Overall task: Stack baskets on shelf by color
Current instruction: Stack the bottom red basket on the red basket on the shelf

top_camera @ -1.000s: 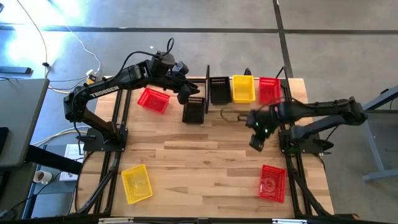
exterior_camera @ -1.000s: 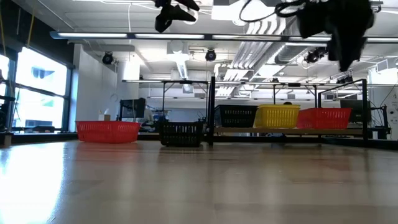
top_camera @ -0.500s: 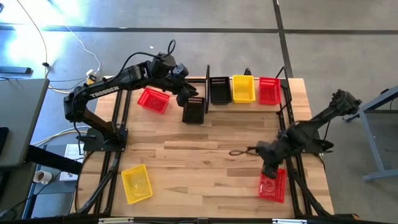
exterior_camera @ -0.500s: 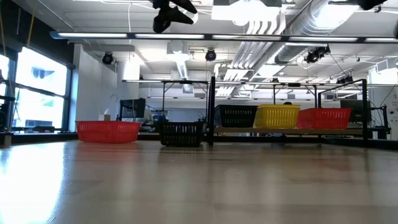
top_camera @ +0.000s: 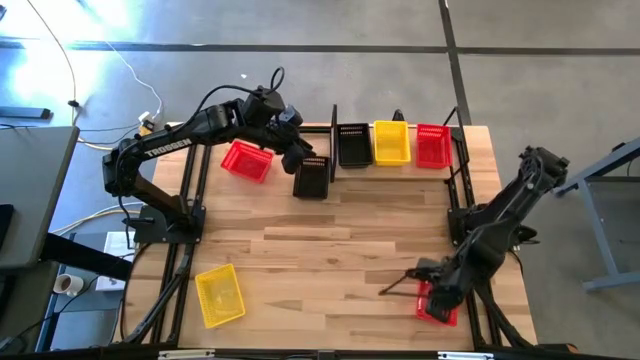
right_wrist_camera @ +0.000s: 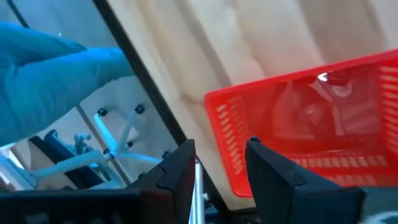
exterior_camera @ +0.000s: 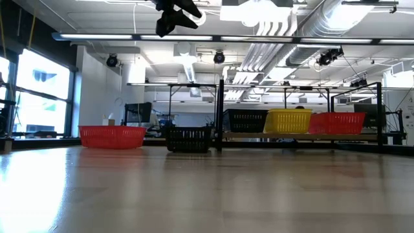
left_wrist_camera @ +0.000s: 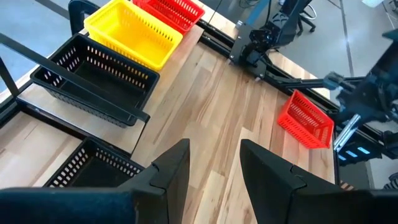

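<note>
A: Where is the right pincer [top_camera: 432,292] sitting?

B: It is hanging at roughly 5 o'clock on the worktop [top_camera: 340,240], over the inner edge of the red basket [top_camera: 440,298] lying close to the near right corner. In the right wrist view the fingers [right_wrist_camera: 180,165] are standing apart, released, with that basket's rim just ahead of them and the worktop's edge close beside it.

A: And the left pincer [top_camera: 300,152]?

B: It is hovering at about 11 o'clock, above the loose black basket [top_camera: 311,177], just outside the shelf [top_camera: 334,140] and its left post. In the left wrist view the fingers [left_wrist_camera: 173,171] are parted and gripping nothing.

A: Where are the baskets lying?

B: The shelf, at 12 o'clock along the far edge, is holding a black basket on the shelf [top_camera: 353,143], a yellow basket on the shelf [top_camera: 391,141] and a red basket on the shelf [top_camera: 433,145], side by side. A second loose red basket [top_camera: 246,160] is lying tilted at 10 o'clock. A loose yellow basket [top_camera: 220,294] is lying at 7 o'clock, near the near left edge.

A: Open room?

B: Bare wood is filling the middle of the worktop between the two arms.
</note>
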You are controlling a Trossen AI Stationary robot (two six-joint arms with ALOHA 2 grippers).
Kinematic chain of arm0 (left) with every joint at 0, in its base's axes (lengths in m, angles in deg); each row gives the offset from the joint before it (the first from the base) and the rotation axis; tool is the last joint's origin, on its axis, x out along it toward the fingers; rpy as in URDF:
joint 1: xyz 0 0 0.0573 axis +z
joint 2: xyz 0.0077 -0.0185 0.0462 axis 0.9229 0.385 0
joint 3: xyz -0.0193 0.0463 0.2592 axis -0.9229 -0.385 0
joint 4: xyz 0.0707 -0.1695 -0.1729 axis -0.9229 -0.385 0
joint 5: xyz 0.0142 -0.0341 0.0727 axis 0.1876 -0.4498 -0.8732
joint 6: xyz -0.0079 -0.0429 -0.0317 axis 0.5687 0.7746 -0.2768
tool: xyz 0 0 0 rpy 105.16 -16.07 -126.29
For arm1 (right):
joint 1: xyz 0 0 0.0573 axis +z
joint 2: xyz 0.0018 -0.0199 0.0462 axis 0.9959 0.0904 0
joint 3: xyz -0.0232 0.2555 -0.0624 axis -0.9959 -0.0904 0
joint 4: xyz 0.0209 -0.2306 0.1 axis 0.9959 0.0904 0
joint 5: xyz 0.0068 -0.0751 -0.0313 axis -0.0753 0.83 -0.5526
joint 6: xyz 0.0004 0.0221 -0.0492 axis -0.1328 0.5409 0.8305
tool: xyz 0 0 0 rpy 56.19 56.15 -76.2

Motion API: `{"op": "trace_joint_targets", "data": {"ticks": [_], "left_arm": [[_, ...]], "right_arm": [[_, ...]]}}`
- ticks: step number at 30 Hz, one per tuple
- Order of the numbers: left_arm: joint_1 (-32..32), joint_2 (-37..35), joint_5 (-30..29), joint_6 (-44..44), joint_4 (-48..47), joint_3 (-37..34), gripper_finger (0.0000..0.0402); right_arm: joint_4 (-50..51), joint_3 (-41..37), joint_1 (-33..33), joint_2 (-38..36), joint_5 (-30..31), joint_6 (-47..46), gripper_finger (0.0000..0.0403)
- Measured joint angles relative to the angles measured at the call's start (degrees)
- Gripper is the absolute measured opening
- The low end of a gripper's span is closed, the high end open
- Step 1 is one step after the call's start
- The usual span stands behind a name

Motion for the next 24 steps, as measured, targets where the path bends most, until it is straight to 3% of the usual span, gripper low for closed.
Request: {"op": "trace_joint_targets", "data": {"ticks": [12, 24], "left_arm": [[0.0, 0.0, -0.2, 0.0, 0.0, 0.0, 0.0131], [0.0, 0.0, -0.2, -1.8, 0.0, 0.0, 0.0131]], "right_arm": [[-8.7, 0.0, 4.5, 9.9, -0.3, -1.4, 0.0117], [-9.4, 0.0, 7.3, 17.2, -0.3, -4.3, 0.0117]]}}
